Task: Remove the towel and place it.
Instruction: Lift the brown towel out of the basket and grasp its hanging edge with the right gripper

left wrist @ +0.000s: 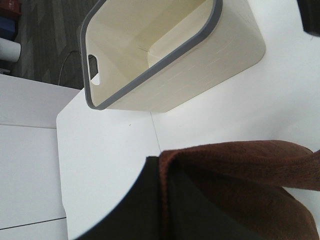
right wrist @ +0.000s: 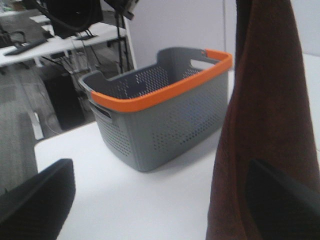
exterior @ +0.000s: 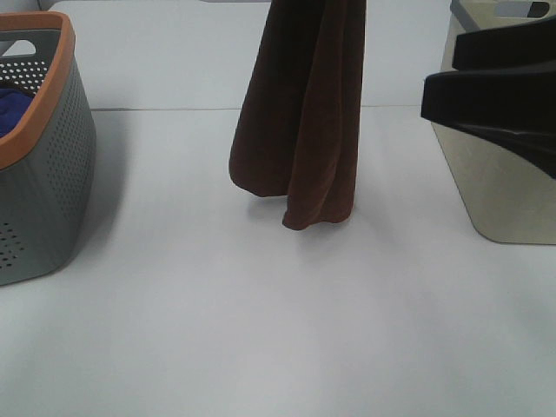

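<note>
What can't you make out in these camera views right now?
- High view: top of the towel and whatever holds it, cut off by the upper edge.
- High view: the blue cloth, mostly hidden behind the grey basket rim and the left edge.
- High view: much of the cream basket, blocked by the right gripper.

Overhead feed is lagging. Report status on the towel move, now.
Left gripper shut on towel. Towel hangs between gray basket and beige basket. Right gripper open, empty, in front of beige basket. Beige basket empty.
</note>
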